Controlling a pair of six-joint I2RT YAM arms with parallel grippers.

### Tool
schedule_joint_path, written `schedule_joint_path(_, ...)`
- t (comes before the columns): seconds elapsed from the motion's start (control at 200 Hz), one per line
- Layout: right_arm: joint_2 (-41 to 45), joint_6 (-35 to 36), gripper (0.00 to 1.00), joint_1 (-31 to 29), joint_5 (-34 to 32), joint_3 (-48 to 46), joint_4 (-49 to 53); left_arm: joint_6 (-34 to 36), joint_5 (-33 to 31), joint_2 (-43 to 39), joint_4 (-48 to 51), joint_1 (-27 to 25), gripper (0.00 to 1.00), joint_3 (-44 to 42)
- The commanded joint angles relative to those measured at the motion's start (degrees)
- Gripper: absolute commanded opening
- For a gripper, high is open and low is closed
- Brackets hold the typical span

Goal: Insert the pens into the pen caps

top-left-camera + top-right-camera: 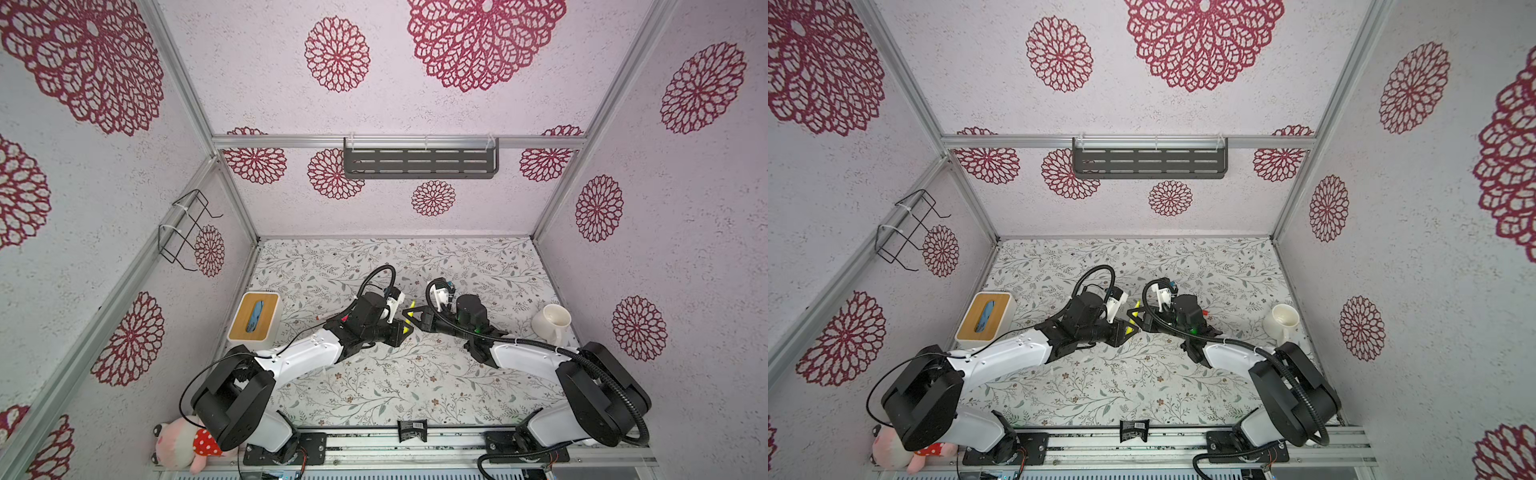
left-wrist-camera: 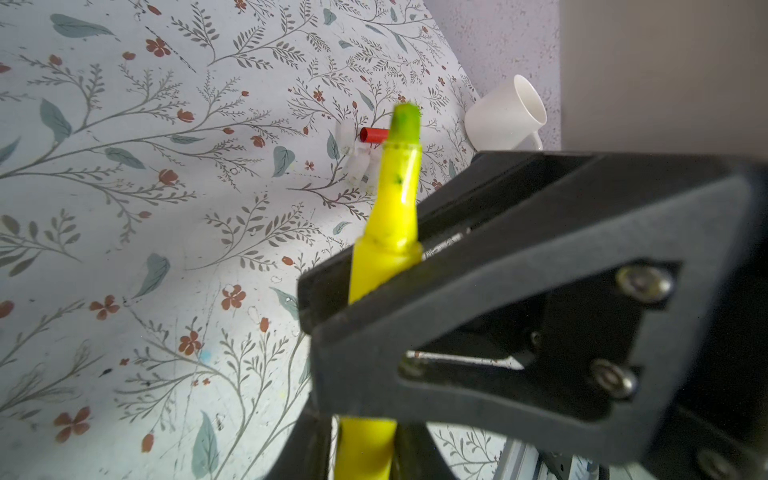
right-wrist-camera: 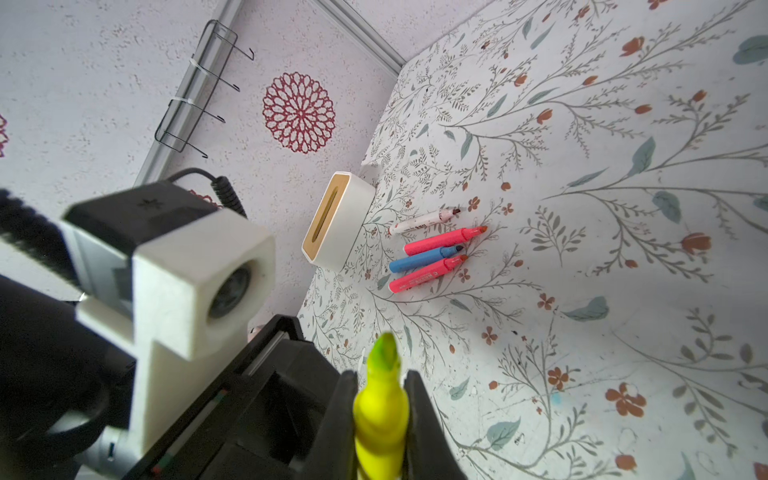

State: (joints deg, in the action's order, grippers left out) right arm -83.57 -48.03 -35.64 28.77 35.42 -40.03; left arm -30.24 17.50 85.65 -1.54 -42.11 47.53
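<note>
Gripping one yellow pen (image 2: pixel 384 199) between both pincers, above mid-table.
Glossy barrel, tapered neck, green-stained nib; left gripper (image 2: pixel 365 451) and right gripper (image 3: pixel 380 399) each pinch it with matte black wedge fingers. Both arms reach inward, tips meeting in both top views. Left wrist view only: red cap (image 2: pixel 373 135), clear caps (image 2: pixel 358 168), white mug (image 2: pixel 503 112) on floral table (image 2: pixel 124 249). Right wrist view only: white pen (image 3: pixel 424 220), pink pen (image 3: pixel 444 240), blue pen (image 3: pixel 424 258), second pink pen (image 3: pixel 428 273), side by side near wood-topped box (image 3: pixel 338 220).
</note>
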Motion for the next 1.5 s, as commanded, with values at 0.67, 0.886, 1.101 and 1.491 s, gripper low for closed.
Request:
schedule_joint_path(0.67, 15.56, 6.79, 0.69, 4.29, -26.80, 5.45, 39.45, 0.71, -9.49, -4.92, 1.88, 0.45, 0.00, -3.37)
schedule_joint_path(0.886, 13.51, 7.13, 0.64, 15.61, -27.81, 8.89, 55.49, 2.60, -12.12, -9.95, 2.74, -1.45, 0.00, -5.31)
schedule_joint_path(1.101, 3.37, 7.38, 0.47, 16.74, -30.60, 14.17, 61.64, 3.91, -15.92, -13.53, 4.96, -4.24, 0.00, -7.00)
schedule_joint_path(1.491, -6.27, 5.50, 0.36, 16.48, -34.06, 19.80, 62.85, 3.25, -22.60, -16.01, 4.88, -8.93, 0.00, -10.41)
